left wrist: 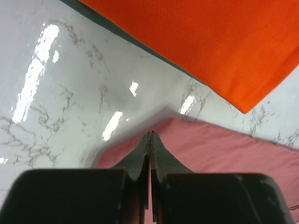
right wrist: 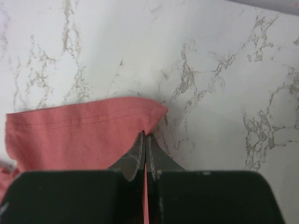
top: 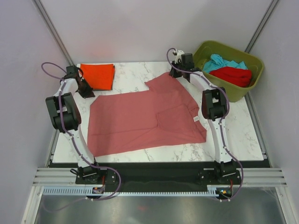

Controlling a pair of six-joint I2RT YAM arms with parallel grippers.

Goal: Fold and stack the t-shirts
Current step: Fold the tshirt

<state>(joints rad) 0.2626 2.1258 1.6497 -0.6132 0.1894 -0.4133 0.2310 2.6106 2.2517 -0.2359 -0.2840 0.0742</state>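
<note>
Now, table (top: pixel 243 137): white marble, pale walls around.
Pink t-shirt (top: pixel 135 122): spread mid-table.
Left gripper (left wrist: pixel 150 136): shut at its corner.
Right gripper (right wrist: pixel 145 136): pinching its sleeve hem.
Orange t-shirt (top: pixel 98 76): folded, far left.

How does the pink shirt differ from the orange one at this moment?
The pink shirt lies spread open in the middle; the orange shirt sits folded at the far left corner. The left pincer is at the pink one's corner and the right pincer pinches the pink one; neither holds the orange one. Both lie on the table.
</note>
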